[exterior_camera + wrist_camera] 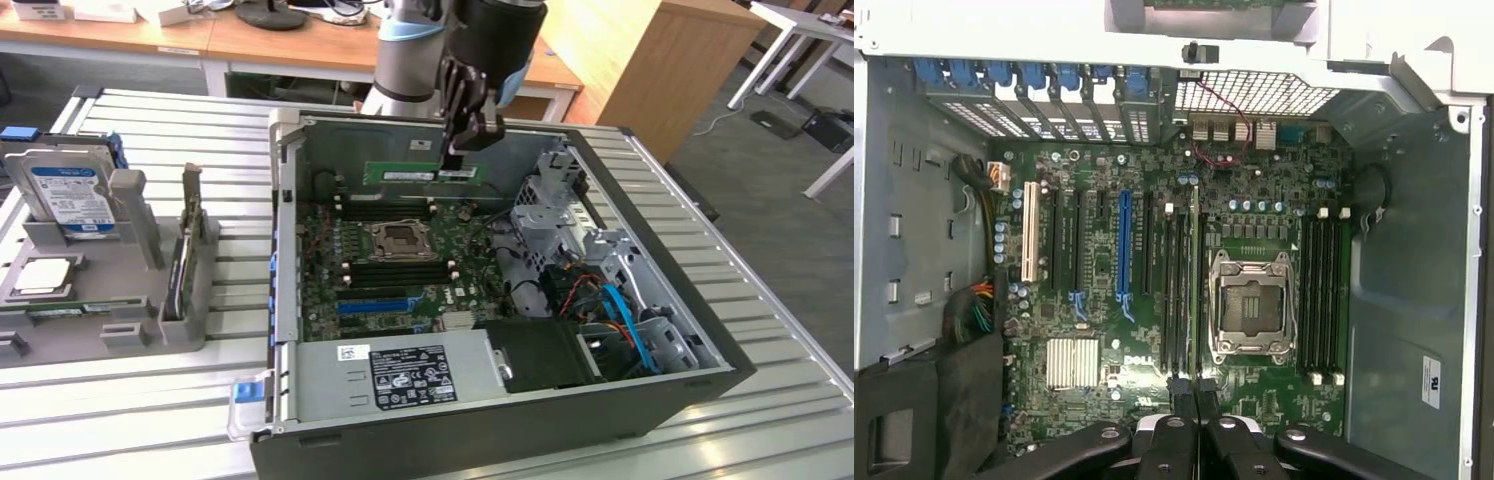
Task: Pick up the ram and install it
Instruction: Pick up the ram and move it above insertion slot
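The ram [411, 173] is a long thin green stick hanging level over the open computer case, and my gripper [458, 155] is shut on its end at the exterior view's right. In the wrist view the ram [1195, 290] appears edge-on as a thin line running from my gripper [1195, 392] out over the motherboard [1104, 320]. That line lies between the black memory slots [1174, 290] and the CPU socket [1252, 305]. The stick hangs well above the board and touches nothing.
The case [287, 200] lies open on a slatted metal table, with a power supply [400, 375] at its near end and a drive cage with blue cables [614, 300] at the exterior view's right. A grey fixture holding a hard drive [67, 195] stands at the left.
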Available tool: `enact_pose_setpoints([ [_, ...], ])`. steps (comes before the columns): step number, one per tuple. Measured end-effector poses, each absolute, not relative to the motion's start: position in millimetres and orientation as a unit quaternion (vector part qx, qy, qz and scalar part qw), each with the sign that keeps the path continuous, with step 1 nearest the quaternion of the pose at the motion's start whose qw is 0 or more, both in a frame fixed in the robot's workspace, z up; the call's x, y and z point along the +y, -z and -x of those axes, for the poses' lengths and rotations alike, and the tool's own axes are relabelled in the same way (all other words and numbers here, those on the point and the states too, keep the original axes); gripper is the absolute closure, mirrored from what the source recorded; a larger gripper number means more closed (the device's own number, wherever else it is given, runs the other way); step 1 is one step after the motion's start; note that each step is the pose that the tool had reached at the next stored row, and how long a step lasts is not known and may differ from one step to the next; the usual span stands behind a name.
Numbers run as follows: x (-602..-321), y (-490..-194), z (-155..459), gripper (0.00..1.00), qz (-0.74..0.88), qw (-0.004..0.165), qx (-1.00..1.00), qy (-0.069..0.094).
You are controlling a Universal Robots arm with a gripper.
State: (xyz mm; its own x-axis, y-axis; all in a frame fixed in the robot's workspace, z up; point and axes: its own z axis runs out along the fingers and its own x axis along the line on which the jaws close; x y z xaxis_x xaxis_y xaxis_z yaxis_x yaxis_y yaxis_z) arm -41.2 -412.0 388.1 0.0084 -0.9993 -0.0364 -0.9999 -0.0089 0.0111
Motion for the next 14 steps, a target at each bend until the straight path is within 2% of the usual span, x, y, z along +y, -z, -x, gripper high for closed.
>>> enact_pose_setpoints([
  [14, -412.0, -385.2, 42.8, 0.88, 0.710, 0.006, 0.704, -0.017],
])
